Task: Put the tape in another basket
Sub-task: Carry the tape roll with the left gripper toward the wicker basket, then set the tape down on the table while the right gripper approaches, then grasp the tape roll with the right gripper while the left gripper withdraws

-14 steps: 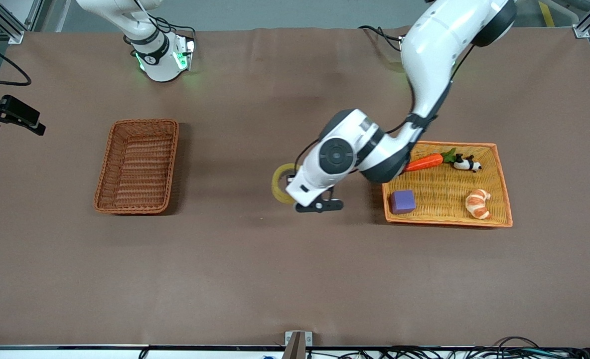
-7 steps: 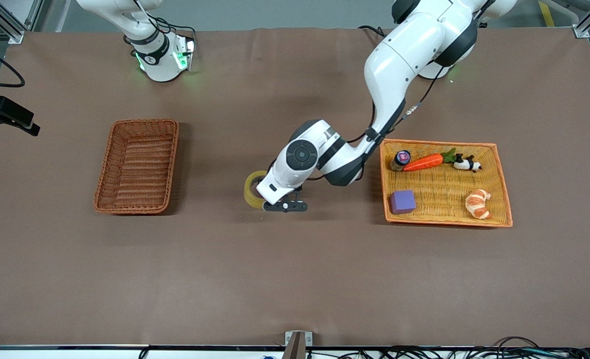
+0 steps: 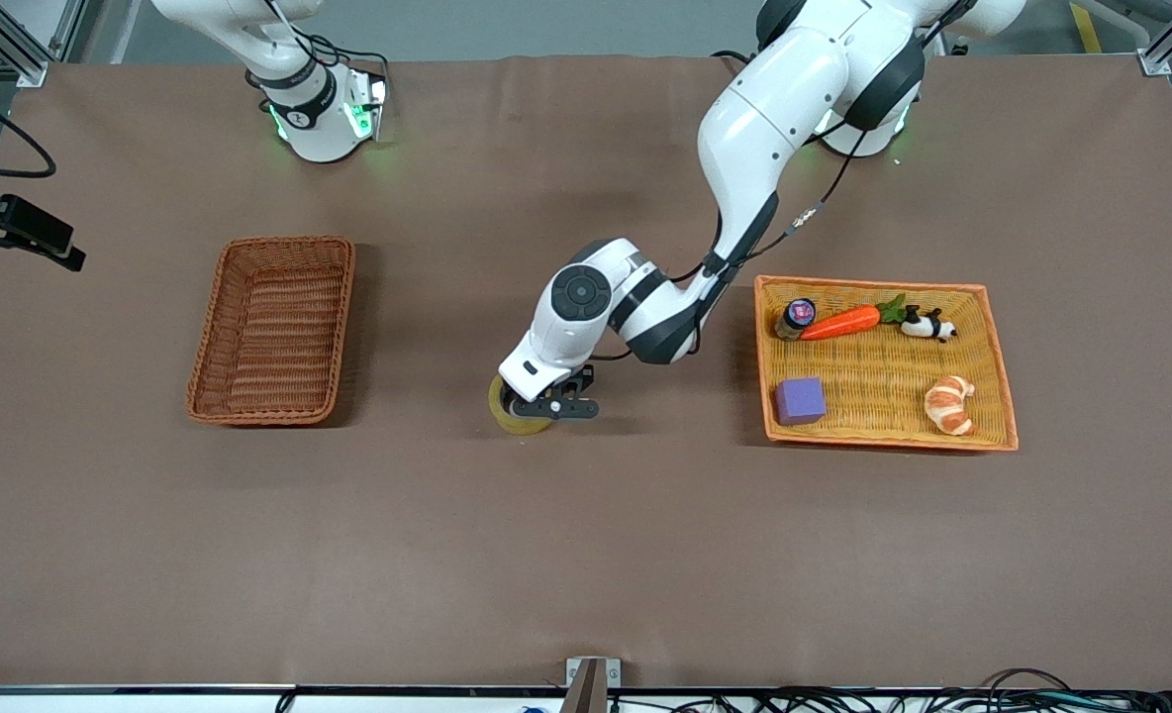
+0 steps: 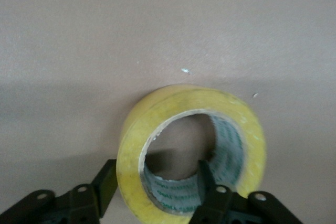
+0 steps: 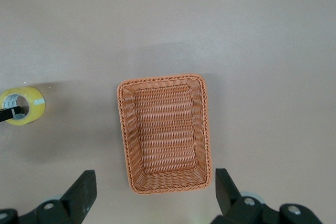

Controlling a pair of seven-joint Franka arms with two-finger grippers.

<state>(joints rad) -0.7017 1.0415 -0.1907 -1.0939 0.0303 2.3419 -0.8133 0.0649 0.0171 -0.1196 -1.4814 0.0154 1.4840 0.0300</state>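
Note:
The tape (image 3: 513, 417) is a yellowish roll lying flat on the bare brown table between the two baskets. My left gripper (image 3: 544, 405) is opening to let go of the tape, one finger inside the hole and one outside the wall. In the left wrist view the tape (image 4: 245, 145) fills the middle, with my left gripper (image 4: 156, 178) open around its wall. The dark reddish-brown basket (image 3: 271, 330) lies empty toward the right arm's end. My right gripper (image 5: 155, 182) is open and empty, high over that basket (image 5: 165, 139). The tape (image 5: 32, 100) also shows in the right wrist view.
A yellow-orange tray (image 3: 1000, 396) lies toward the left arm's end. It holds a purple cube (image 3: 801, 400), a toy carrot (image 3: 840, 323), a small jar (image 3: 795, 317), a panda figure (image 3: 927, 325) and a croissant (image 3: 949, 404). The right arm's base (image 3: 319, 109) waits.
My left gripper carried the tape away from the yellow-orange tray toward the brown basket, then brought it down onto the table. The small jar in the tray is uncovered.

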